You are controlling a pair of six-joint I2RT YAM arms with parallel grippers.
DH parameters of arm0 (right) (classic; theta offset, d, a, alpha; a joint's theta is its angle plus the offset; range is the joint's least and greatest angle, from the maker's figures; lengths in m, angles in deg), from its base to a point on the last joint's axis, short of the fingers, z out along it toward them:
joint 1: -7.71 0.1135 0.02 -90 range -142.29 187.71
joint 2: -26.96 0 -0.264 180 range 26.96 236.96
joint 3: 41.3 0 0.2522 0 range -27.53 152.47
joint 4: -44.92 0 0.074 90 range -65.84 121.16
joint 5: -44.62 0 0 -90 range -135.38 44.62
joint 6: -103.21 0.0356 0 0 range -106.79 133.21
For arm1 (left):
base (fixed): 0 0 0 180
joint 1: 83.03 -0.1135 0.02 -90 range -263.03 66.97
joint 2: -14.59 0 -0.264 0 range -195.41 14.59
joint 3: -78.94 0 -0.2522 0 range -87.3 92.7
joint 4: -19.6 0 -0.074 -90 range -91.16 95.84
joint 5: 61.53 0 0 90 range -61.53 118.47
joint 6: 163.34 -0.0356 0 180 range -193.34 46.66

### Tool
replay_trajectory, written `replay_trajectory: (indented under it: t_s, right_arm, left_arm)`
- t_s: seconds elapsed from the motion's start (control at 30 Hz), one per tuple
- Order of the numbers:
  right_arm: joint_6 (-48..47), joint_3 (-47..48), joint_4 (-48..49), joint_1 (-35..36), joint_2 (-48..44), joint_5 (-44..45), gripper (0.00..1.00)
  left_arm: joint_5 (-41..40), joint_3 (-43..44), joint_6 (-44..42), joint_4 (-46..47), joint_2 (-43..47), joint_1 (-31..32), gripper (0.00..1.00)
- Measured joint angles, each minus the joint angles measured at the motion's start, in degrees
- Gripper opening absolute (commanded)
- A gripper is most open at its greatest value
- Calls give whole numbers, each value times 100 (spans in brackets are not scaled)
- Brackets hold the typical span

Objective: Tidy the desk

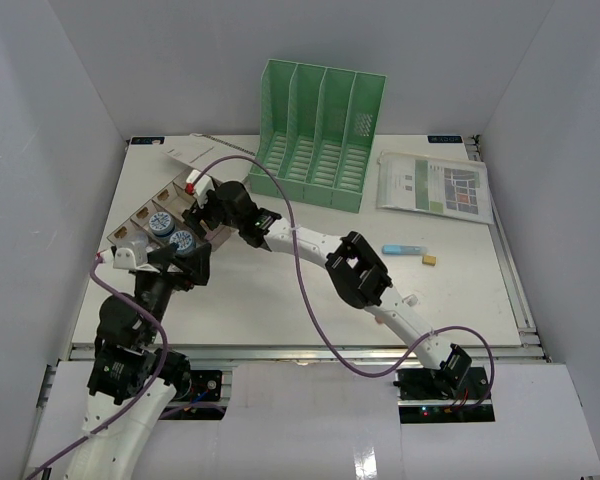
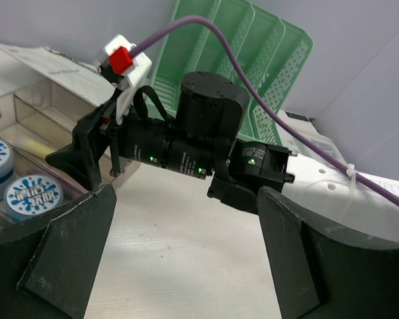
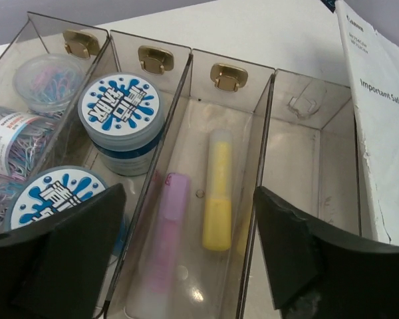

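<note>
The white desk (image 1: 280,300) carries a clear compartment box (image 1: 130,228) at its left. My right gripper (image 1: 202,205) reaches across and hovers over the box, open (image 3: 189,199), with nothing between its fingers. Below it, in one compartment of the box (image 3: 268,126), lie a pink highlighter (image 3: 165,232) and a yellow highlighter (image 3: 217,193) side by side. My left gripper (image 1: 175,262) stands just in front of the box, open (image 2: 186,199) over bare desk, holding nothing.
Two blue-lidded tubs (image 3: 120,119) and tubs of paper clips (image 3: 46,83) fill the left compartments. A booklet (image 3: 382,119) lies beside the box. A green file rack (image 1: 320,140) stands at the back, papers (image 1: 435,185) back right, a blue highlighter (image 1: 403,250) and a small tan piece (image 1: 429,260) at right.
</note>
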Motion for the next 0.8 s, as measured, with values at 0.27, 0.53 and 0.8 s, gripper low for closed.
replay_trajectory:
  t_s: [0.27,0.53,0.8]
  right_arm:
    - [-1013,-836,-1337,-482,-1331,-918,90]
    - [-2774,-3849,-3095,-1922,-5113,-2121,91]
    - [-3279,-6877,-4363,-4694,-7297,-3360,92]
  left_arm:
    - [1187,-45,280,362,-1062,0,90]
    - [2714,-247,1144,927,-2910,142,84]
    - [2475,-168,1673,1519,-4303,1944,85]
